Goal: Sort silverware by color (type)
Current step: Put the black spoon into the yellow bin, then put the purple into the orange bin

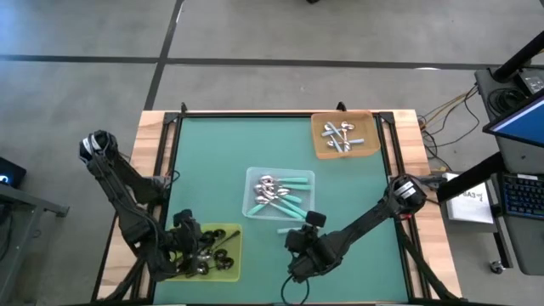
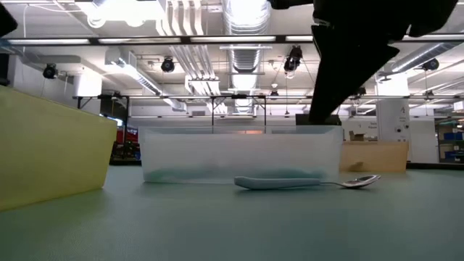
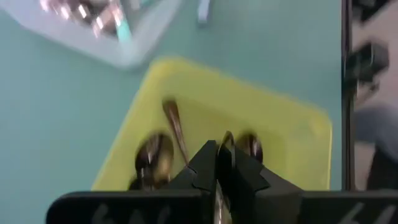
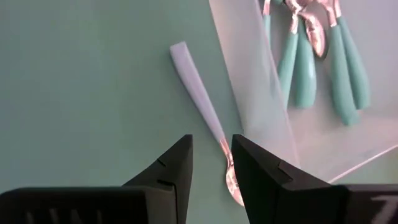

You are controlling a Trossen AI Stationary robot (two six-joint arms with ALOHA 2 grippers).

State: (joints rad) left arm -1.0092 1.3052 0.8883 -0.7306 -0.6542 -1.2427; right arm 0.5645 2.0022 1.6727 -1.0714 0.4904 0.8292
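The silverware is sorted into three trays. Dark spoons [image 3: 155,158] lie in the yellow-green tray [image 1: 229,234] at the near left. Teal-handled spoons [image 1: 285,197] fill the clear tray [image 1: 253,178] in the middle. Pale ones [image 1: 342,136] lie in the orange-brown tray [image 1: 321,149] at the far right. One pale-handled spoon [image 4: 198,90] lies flat on the table just near of the clear tray. My right gripper [image 4: 211,158] hovers open over it, fingers on either side of its neck. My left gripper [image 3: 222,163] is over the yellow-green tray, shut on a dark spoon. My left gripper pinches a dark spoon between its two fingers, seen edge-on; a thin curved end [image 3: 226,138] sticks out past the fingertips. The spoon is held above the yellow-green tray's floor. Which part of it is gripped is hidden by the fingers.
The loose spoon's bowl [image 2: 360,181] points toward the table's right, its handle [image 2: 279,183] lying a little in front of the clear tray's wall [image 2: 239,156]. Green table surface lies open between the trays. Black frame rails [image 1: 387,153] run along the table's sides.
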